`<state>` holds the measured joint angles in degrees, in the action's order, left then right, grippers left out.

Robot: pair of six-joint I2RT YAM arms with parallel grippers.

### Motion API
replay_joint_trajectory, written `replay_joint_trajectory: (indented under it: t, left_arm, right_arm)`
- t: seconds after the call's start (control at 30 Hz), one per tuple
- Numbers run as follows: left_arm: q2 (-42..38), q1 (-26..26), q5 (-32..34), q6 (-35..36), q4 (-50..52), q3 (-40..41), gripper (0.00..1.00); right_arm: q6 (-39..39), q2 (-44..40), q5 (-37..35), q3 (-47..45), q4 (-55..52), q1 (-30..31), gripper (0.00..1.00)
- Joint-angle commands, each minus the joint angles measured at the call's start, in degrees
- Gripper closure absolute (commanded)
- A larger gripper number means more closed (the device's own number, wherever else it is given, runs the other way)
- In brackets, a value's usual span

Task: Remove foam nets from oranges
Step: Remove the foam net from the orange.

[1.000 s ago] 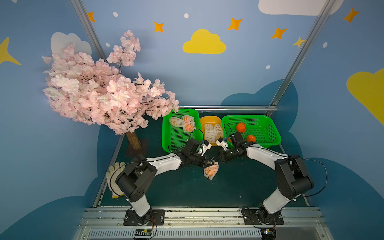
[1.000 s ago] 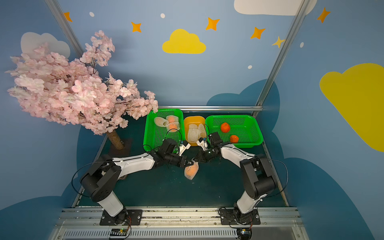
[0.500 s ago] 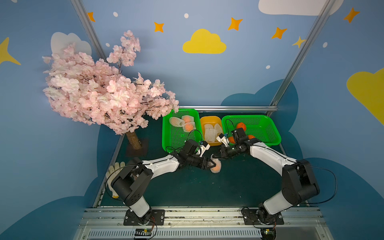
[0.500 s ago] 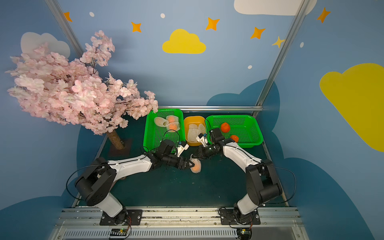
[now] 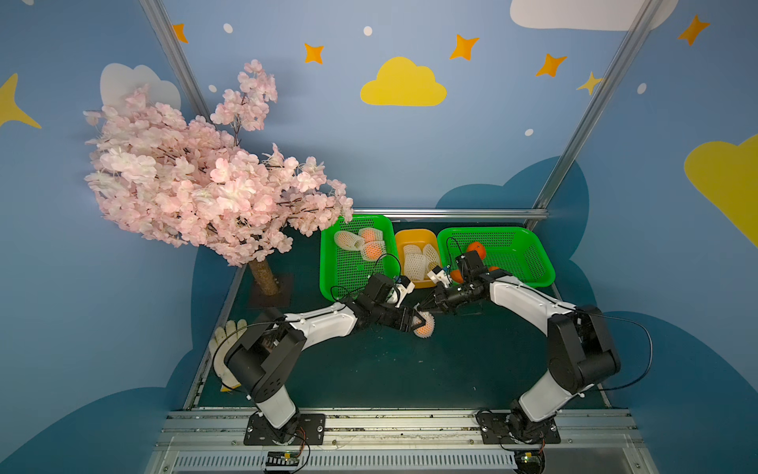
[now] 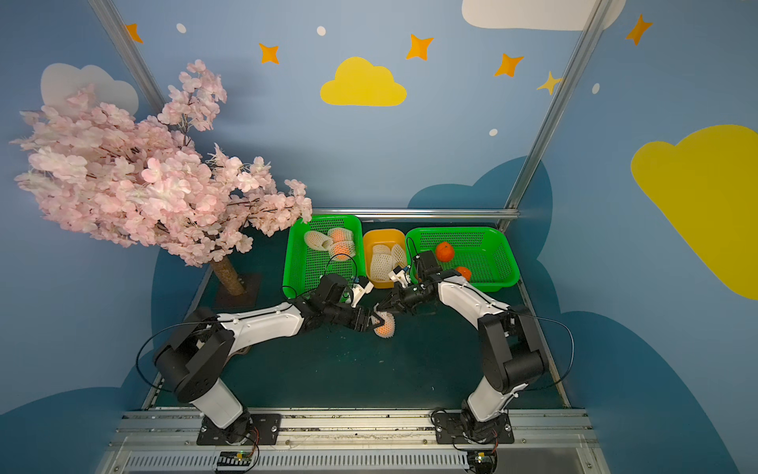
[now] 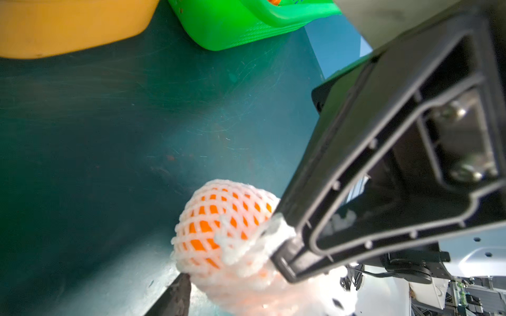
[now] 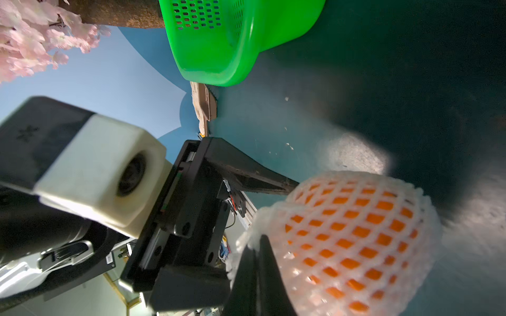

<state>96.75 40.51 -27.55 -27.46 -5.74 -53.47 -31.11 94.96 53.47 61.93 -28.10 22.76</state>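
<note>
Netted orange (image 5: 424, 326) lies on the bench (image 5: 410, 377) below the yellow tub (image 5: 414, 238); right jaws pinch its foam net (image 8: 356, 235), left jaws wide around it.

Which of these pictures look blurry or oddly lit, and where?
Left wrist view: the netted orange fruit is smeared at its near end, and the yellow-orange plastic tub is soft. Right wrist view: a bright hazy patch on the dark green mat. Both top views are sharp, evenly lit.

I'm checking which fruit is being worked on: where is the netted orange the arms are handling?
In both top views the netted orange sits mid-table between the left gripper and right gripper, in front of the yellow tub.
</note>
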Motion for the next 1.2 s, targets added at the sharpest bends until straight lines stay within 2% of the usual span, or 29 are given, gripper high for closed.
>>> replay_joint_trajectory:
  t: [0.0, 0.2, 0.33, 0.53, 0.67, 0.87, 1.03, 1.17]
  left_arm:
    - [1.3, 0.0, 0.0, 1.1, 1.4, -1.5, 0.45]
    - [1.8, 0.0, 0.3, 1.7, 3.4, -2.9, 0.65]
    - [2.6, 0.0, 0.0, 1.5, 5.4, -4.9, 0.71]
    - [3.9, -0.4, -1.8, 0.5, 7.1, -7.9, 0.75]
    - [5.7, -0.8, -3.5, -0.8, 8.6, -10.0, 0.78]
    - [7.0, -1.3, -5.1, -2.9, 8.6, -11.6, 0.79]
    - [7.6, -1.7, -6.0, -4.6, 8.7, -12.9, 0.81]
    - [8.1, -2.1, -8.4, -6.7, 7.1, -13.8, 0.82]
  right_arm:
    - [-3.8, 0.7, 3.4, 1.2, 0.6, -0.8, 1.0]
    - [-6.9, 0.6, 5.3, 1.2, 2.4, -2.7, 0.92]
    - [-5.2, 0.1, 5.4, 1.6, 0.2, -4.0, 0.81]
    - [2.4, -2.8, 3.3, 1.9, -7.1, -7.4, 0.61]
    - [8.4, -6.1, 0.6, 1.8, -11.1, -9.2, 0.53]
    - [18.0, -8.9, -5.5, 1.4, -19.5, -8.8, 0.47]
    - [19.6, -11.9, -8.0, -2.4, -18.9, -6.5, 0.43]
    - [18.5, -14.1, -9.7, -6.6, -13.8, -4.8, 0.4]
